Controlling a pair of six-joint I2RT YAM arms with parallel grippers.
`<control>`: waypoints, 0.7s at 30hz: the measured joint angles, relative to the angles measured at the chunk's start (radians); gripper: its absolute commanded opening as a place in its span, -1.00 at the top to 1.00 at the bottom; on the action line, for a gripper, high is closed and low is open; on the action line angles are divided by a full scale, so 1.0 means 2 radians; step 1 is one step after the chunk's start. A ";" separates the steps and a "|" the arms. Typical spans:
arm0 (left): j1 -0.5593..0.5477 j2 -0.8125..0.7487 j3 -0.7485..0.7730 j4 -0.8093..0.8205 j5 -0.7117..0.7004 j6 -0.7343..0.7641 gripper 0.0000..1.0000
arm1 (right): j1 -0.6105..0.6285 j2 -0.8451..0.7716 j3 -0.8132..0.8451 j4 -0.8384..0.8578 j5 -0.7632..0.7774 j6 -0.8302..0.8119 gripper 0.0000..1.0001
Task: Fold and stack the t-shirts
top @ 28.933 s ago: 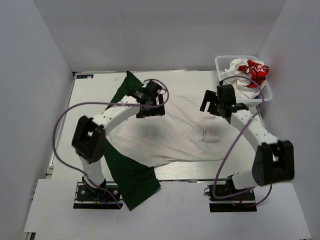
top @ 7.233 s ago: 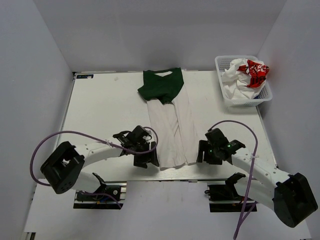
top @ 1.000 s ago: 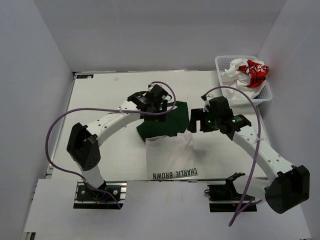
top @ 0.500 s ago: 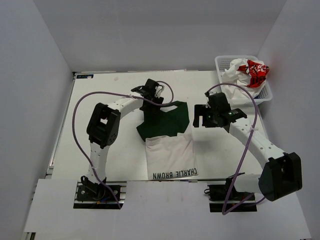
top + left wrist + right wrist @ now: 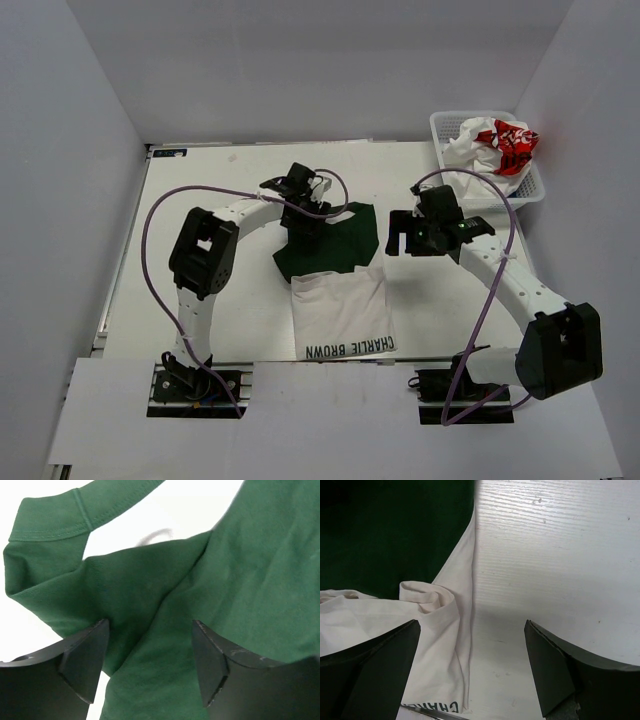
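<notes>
The off-white t-shirt (image 5: pixel 340 308) lies folded at the table's middle. Its dark green sleeves and collar part (image 5: pixel 335 243) is at the far end, and dark lettering runs along its near edge. My left gripper (image 5: pixel 303 213) is open just above the green cloth (image 5: pixel 240 575), with a finger on either side (image 5: pixel 82 660) and nothing held. My right gripper (image 5: pixel 396 236) is open at the shirt's right edge, over the off-white fold (image 5: pixel 435 610) and bare table. The white t-shirt with red print (image 5: pixel 500 140) lies crumpled in the basket. The blue t-shirt is out of view.
A white plastic basket (image 5: pixel 440 140) stands at the far right corner of the white table (image 5: pixel 200 250). Grey walls close in the left, back and right. Purple cables loop from both arms.
Over the last second my left arm's elbow swung in and its gripper settled on the green part. My right gripper drew slightly away to the right. The shirt lies still.
</notes>
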 measured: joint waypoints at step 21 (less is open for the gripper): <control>-0.006 -0.059 -0.066 0.013 0.051 0.026 -0.56 | -0.003 -0.007 -0.030 0.013 -0.031 0.000 -0.81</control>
